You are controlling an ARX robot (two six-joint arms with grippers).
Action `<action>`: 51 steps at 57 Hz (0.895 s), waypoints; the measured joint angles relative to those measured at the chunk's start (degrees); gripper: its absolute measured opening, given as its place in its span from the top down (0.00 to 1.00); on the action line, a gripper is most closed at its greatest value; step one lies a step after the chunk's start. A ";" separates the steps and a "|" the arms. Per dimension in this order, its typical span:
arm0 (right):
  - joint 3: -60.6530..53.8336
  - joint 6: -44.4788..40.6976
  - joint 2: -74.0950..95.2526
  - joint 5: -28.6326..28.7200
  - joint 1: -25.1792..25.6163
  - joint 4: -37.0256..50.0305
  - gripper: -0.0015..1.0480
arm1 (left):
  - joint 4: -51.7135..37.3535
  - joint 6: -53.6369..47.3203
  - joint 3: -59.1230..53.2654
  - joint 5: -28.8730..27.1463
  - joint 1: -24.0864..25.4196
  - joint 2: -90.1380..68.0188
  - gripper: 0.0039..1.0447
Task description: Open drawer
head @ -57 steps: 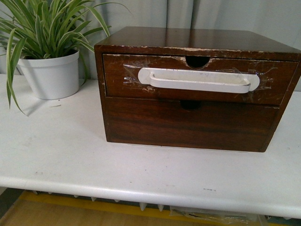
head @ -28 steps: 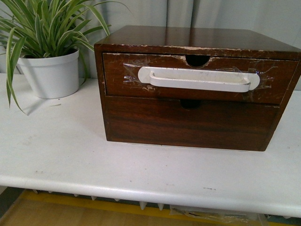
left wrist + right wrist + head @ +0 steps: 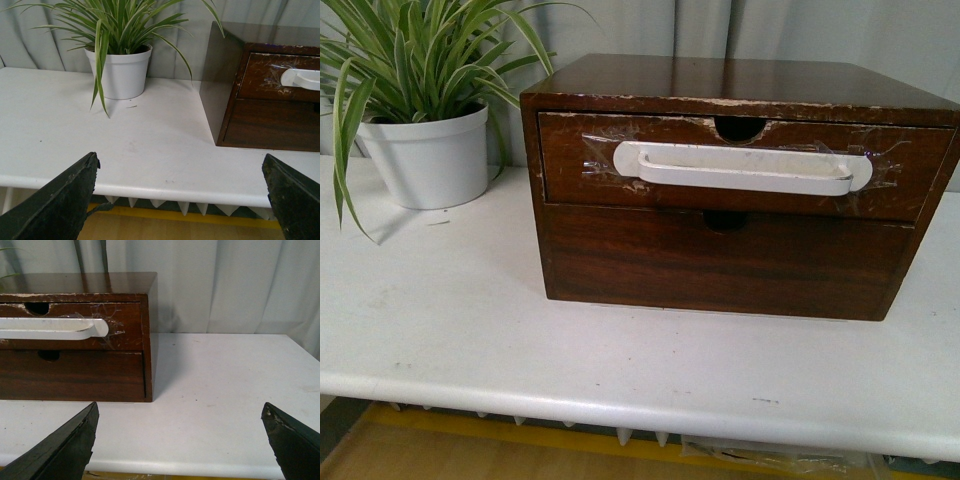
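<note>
A dark-brown wooden chest (image 3: 720, 85) stands on the white table (image 3: 470, 320). Its upper drawer (image 3: 570, 160) is closed, with a long white handle (image 3: 740, 168) taped across it and a half-round notch (image 3: 740, 128) in its chipped top edge. Neither arm shows in the front view. My left gripper (image 3: 180, 165) is open, back at the table's front edge, with the drawer (image 3: 265, 75) and handle (image 3: 302, 79) far off to one side. My right gripper (image 3: 180, 410) is open too, short of the table edge, the handle (image 3: 55, 327) well ahead of it.
Below the upper drawer is a plain drawer front (image 3: 720, 260) without a handle. A spider plant in a white pot (image 3: 425, 155) stands left of the chest, also seen as the pot (image 3: 120, 72) in the left wrist view. Grey curtain (image 3: 225, 285) hangs behind.
The front view has shifted very slightly, so the chest sits a touch higher in the picture. The drawer stays closed.
</note>
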State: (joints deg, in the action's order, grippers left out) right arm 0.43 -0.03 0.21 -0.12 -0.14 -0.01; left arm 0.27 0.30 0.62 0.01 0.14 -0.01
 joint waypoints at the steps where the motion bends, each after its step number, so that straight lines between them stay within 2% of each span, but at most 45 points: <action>1: 0.00 0.00 0.00 0.00 0.00 0.00 0.09 | 0.00 -0.02 0.00 0.00 0.00 0.00 0.06; 13: 0.17 0.24 0.44 -0.70 -0.15 -0.81 0.09 | 0.00 0.00 0.00 0.00 0.00 0.00 0.06; 17: 4.17 0.68 5.86 -1.66 -1.16 -8.96 0.09 | 5.53 4.68 2.12 -6.97 -3.10 -3.32 0.06; 20: 6.40 -0.17 9.94 -0.59 -1.81 -10.75 0.09 | 5.97 7.26 3.50 -8.90 -6.38 -7.50 0.06; 25: 12.13 -5.38 18.56 4.22 -2.19 -12.35 0.09 | 1.70 5.95 7.37 -4.83 -11.93 -16.68 0.06; 28: 16.02 -9.22 23.28 7.26 -2.21 -13.86 0.09 | -0.28 3.30 10.10 -1.55 -13.22 -21.73 0.06; 37: 24.04 -18.78 34.27 11.74 -1.92 -14.86 0.09 | -4.74 -6.71 17.42 7.43 -14.93 -37.38 0.06; 46: 31.28 -26.45 45.09 14.71 -1.03 -15.85 0.09 | -1.20 -17.40 26.71 15.21 -16.90 -52.65 0.06; 51: 35.23 -30.75 50.38 16.59 -1.14 -17.64 0.09 | 1.97 -23.45 32.89 16.87 -18.69 -59.80 0.06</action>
State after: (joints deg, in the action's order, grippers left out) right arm 35.66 -30.79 50.59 16.47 -1.28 -17.65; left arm 2.24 -23.16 33.52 16.88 -18.55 -59.81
